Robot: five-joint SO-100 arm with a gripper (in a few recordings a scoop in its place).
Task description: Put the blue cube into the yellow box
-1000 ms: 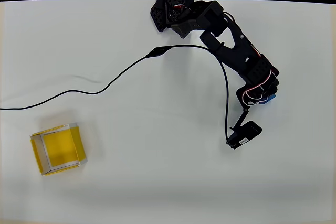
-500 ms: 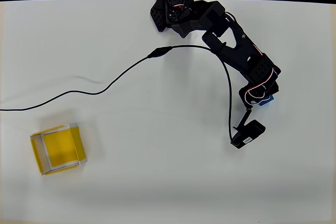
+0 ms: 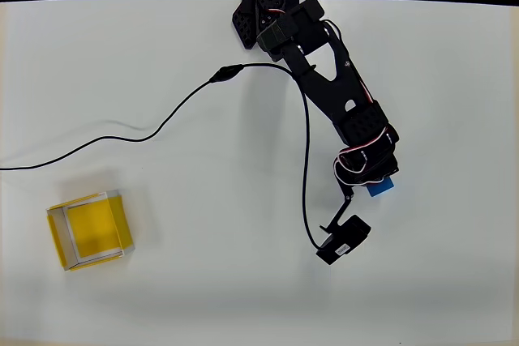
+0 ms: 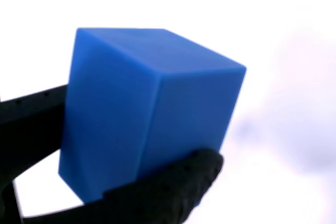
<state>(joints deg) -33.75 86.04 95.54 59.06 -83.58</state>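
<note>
One blue cube [image 4: 152, 114] clamped in our jaws, right half of table [image 3: 203, 297] | yellow box [image 3: 89, 229] near left edge, well apart

white table [image 3: 203, 297], black cable [image 3: 162, 126]

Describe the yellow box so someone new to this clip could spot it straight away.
On the white table, look to the lower left in the overhead view, below the thin black cable. The shallow square bright-yellow box sits there alone, open-topped with pale whitish rims, the one yellow thing, far from the black arm.
</note>
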